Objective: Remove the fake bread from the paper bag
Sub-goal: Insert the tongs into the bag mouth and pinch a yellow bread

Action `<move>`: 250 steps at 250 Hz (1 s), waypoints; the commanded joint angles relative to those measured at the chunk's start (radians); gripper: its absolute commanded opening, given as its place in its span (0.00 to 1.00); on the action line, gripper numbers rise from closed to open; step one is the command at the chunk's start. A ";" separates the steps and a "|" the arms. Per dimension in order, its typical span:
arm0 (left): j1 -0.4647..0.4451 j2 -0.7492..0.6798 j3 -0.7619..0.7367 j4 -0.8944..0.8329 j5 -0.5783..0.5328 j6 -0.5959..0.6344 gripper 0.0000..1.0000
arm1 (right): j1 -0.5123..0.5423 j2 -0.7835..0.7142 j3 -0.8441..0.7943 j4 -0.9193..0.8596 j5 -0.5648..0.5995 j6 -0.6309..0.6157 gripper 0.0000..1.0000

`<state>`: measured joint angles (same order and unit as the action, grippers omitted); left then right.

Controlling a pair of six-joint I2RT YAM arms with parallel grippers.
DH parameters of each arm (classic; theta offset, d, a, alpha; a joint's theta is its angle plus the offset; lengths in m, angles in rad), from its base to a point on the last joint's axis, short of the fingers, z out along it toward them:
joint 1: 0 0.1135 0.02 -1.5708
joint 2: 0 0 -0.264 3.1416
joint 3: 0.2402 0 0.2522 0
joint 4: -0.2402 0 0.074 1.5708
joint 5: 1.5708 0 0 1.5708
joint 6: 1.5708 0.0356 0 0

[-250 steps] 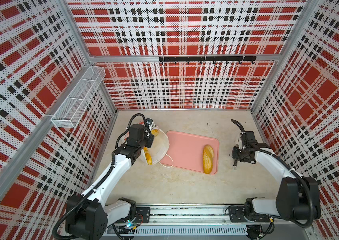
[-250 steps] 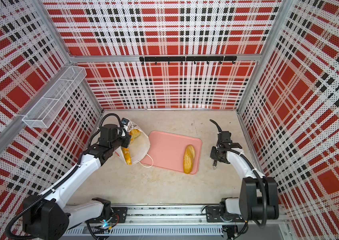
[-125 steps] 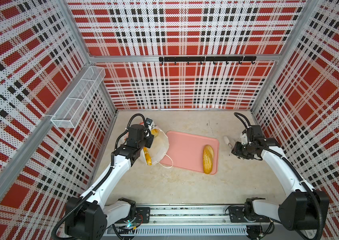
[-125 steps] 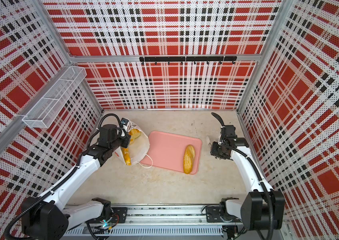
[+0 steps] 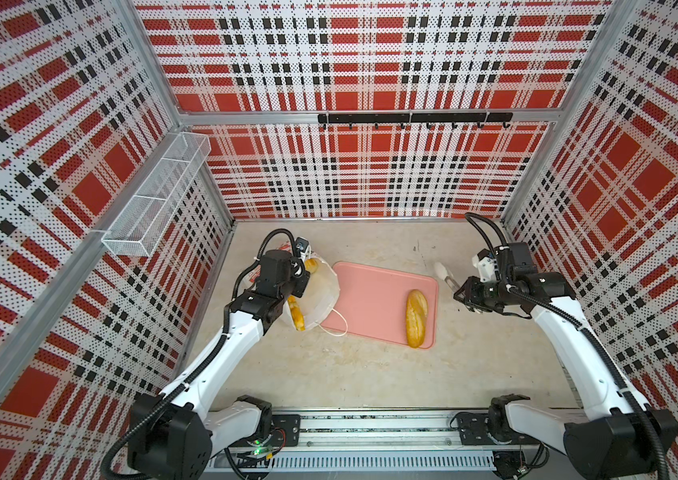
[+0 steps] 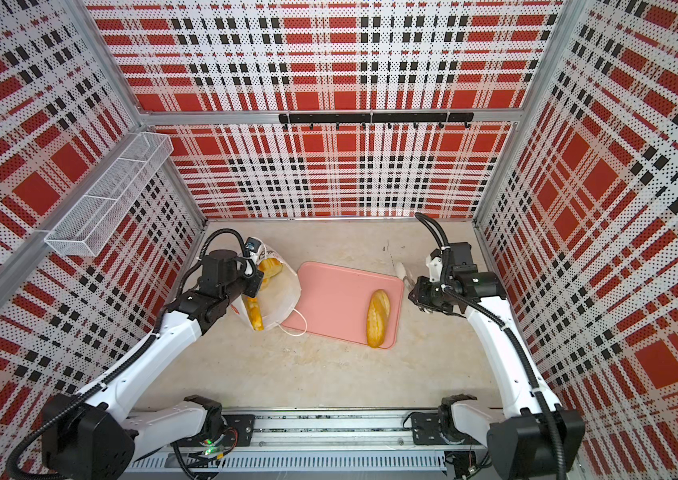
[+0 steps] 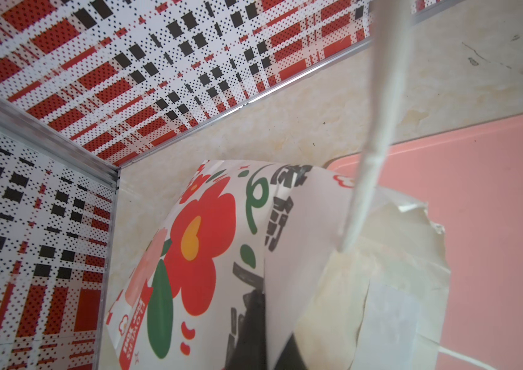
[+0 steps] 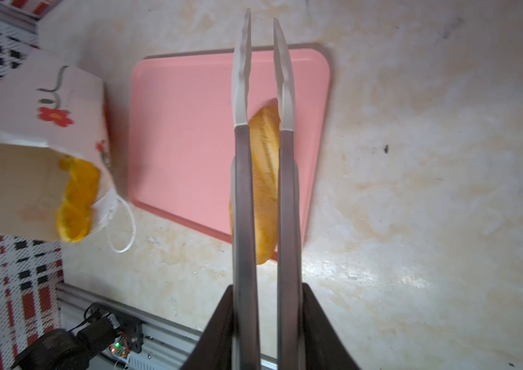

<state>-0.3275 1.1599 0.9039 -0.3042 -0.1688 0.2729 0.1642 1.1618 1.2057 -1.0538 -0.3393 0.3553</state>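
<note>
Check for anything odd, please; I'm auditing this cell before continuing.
The bag leans tilted over the tray's left edge, and its rim looks crumpled and ragged in the left wrist view. The loaf on the tray lies right at the near edge, perhaps overhanging it. Nothing looks spilled.

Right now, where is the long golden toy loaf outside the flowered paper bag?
In both top views the long golden toy loaf lies on the flat pink tray, along its right edge, left of the metal tongs.
</note>
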 commanded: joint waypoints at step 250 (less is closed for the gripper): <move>-0.031 0.001 -0.002 0.017 -0.003 -0.010 0.00 | 0.752 0.295 -0.025 0.652 -0.130 0.475 0.43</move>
<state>-0.3611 1.1580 0.9016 -0.3222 -0.1726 0.2871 0.8932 1.4403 1.1324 -0.4599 -0.4820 0.8314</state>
